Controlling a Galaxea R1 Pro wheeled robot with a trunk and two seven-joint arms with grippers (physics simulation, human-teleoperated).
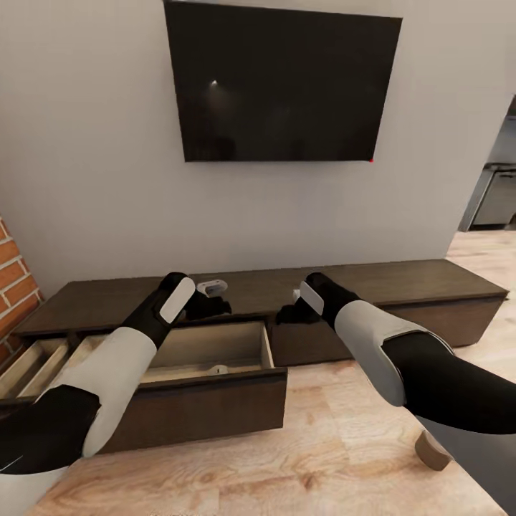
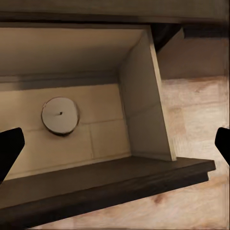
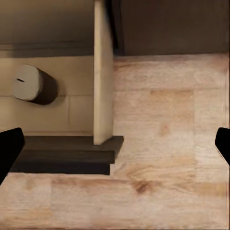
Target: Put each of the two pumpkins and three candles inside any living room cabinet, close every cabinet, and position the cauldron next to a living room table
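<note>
The cabinet (image 1: pixel 401 283) runs along the wall under the TV, with its middle drawer (image 1: pixel 215 344) pulled out. One candle (image 1: pixel 218 370) stands upright on the pale drawer floor (image 2: pixel 105 139), near the front; the wrist views show this candle (image 2: pixel 60 115) (image 3: pixel 31 84) from above. My left gripper (image 1: pixel 209 305) (image 2: pixel 115 146) hovers open over the drawer, empty. My right gripper (image 1: pixel 290 313) (image 3: pixel 115 146) hangs open and empty just outside the drawer's side wall (image 3: pixel 103 72), above the floor. Another candle (image 1: pixel 432 451) is on the floor, partly behind my right forearm. The pumpkins, cauldron and table are out of view.
A second drawer (image 1: pixel 36 362) at the far left is also pulled out. A small white part of my left gripper shows over the cabinet top. A brick wall (image 1: pixel 14 287) stands at the left and a doorway (image 1: pixel 494 193) at the right. Wooden floor (image 1: pixel 337 437) spreads in front.
</note>
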